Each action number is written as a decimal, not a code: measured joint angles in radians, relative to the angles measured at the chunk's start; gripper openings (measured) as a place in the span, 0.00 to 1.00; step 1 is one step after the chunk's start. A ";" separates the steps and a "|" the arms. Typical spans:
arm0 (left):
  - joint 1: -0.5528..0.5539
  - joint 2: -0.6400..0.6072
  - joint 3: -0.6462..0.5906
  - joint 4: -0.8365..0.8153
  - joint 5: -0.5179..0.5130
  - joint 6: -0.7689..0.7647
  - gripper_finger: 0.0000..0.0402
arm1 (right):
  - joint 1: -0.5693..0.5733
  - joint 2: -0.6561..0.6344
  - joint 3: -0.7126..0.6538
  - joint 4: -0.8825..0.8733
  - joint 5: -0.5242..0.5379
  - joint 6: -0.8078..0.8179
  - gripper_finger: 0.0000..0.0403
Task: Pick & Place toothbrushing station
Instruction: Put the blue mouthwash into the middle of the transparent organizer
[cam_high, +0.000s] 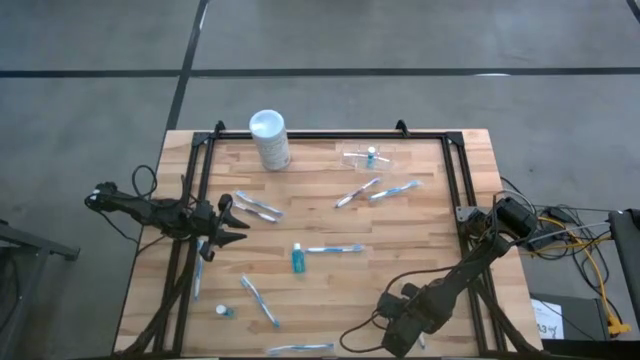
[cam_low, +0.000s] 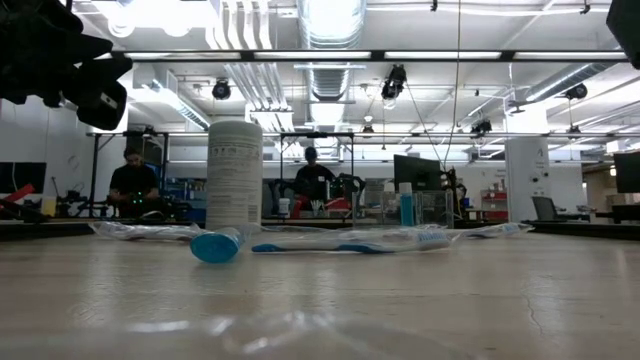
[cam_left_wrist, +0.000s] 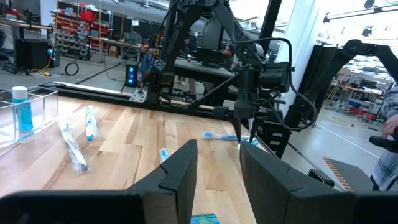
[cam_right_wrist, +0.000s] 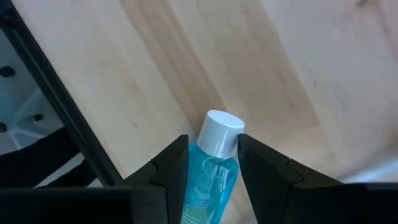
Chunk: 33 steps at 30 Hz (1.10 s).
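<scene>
High view, looking straight down on a wooden table (cam_high: 330, 290). Use the white cylinder (cam_high: 269, 139), standing near the far edge, as the landmark.

Toward the right arm's side of the white cylinder, along the same far edge, sits the toothbrushing station (cam_high: 369, 155), a clear plastic holder that barely shows on the wood, with a small blue bottle (cam_high: 370, 156) inside it. In the left wrist view the holder (cam_left_wrist: 28, 109) appears as a see-through box with that blue bottle (cam_left_wrist: 22, 107) standing upright in it. No gripper touches it.

The left gripper (cam_high: 232, 222) is nearer the front than the white cylinder and slightly to the left-arm side, over the wood beside a wrapped toothbrush (cam_high: 259, 207). Its fingers (cam_left_wrist: 180, 171) are spread apart with nothing between them.

The right gripper (cam_high: 401, 316) is at the front edge, well apart from the white cylinder, diagonally across the table. In the right wrist view its fingers (cam_right_wrist: 171, 165) bracket a second blue bottle with a white cap (cam_right_wrist: 214, 165). The fingers sit at the bottle's sides, not yet gripping it.

Other toothbrushes lie scattered across the middle of the table.
</scene>
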 joint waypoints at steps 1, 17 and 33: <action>0.000 0.000 0.000 0.000 0.000 0.000 0.31 | 0.000 0.000 -0.009 0.018 0.000 0.000 0.33; 0.000 0.000 0.000 0.000 0.000 0.000 0.31 | 0.000 0.000 -0.095 0.165 -0.026 0.012 0.28; 0.000 0.000 0.000 0.000 0.000 0.000 0.31 | 0.000 -0.011 -0.058 0.165 0.087 -0.049 0.25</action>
